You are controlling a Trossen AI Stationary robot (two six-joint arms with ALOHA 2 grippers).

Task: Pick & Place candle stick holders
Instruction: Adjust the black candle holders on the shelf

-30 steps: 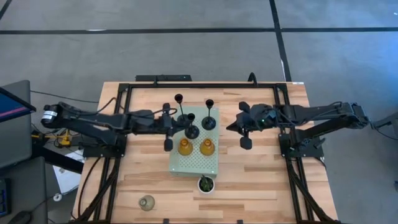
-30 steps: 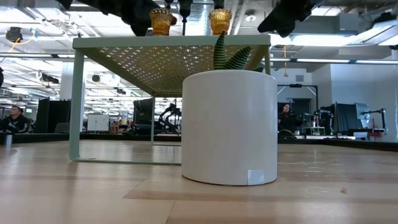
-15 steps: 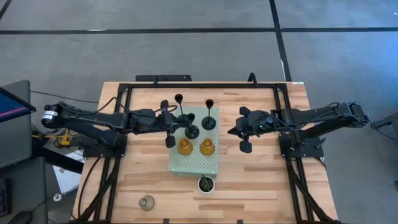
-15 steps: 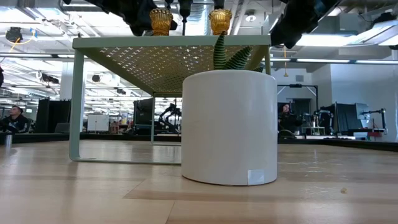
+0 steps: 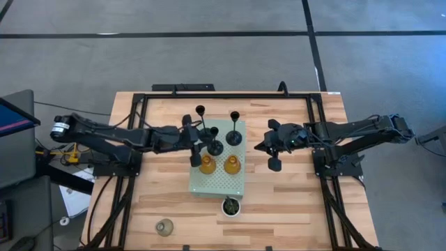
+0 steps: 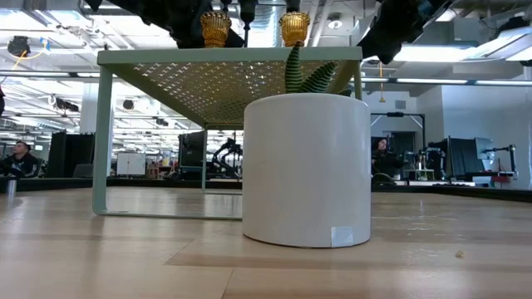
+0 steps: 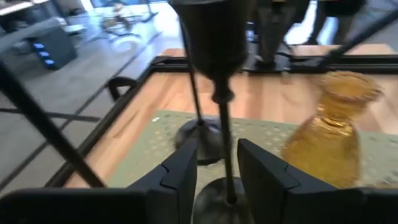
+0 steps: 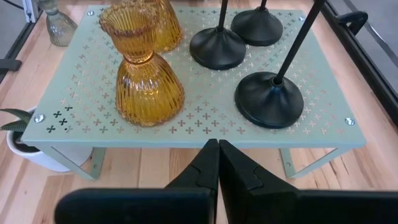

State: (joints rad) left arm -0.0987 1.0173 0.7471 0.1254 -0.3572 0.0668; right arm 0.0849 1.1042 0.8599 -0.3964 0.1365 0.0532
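Three black candle stick holders (image 5: pixel 214 147) (image 5: pixel 234 137) (image 8: pixel 268 99) and two amber glass ones (image 5: pixel 207 164) (image 5: pixel 232 165) stand on their bases on the pale green board (image 5: pixel 217 185). A clear glass holder (image 5: pixel 164 226) rests on the table's near left. My left gripper (image 7: pixel 217 168) is open at the board's left edge. Its fingers stand on either side of one black holder's thin stem (image 7: pixel 225 134) without touching it. My right gripper (image 8: pixel 217 158) is shut and hovers just off the board's right edge (image 5: pixel 261 146), holding nothing.
A small green plant in a white pot (image 5: pixel 231 206) stands on the table just in front of the board. The board is a raised shelf on thin legs (image 6: pixel 101 133). Black frame rails (image 5: pixel 132 139) run along both sides of the table.
My left gripper has swung a little toward the board and now reaches around the black holder's stem. My right gripper has sunk slightly beside the board's right edge, then kept still. The holders have not moved.
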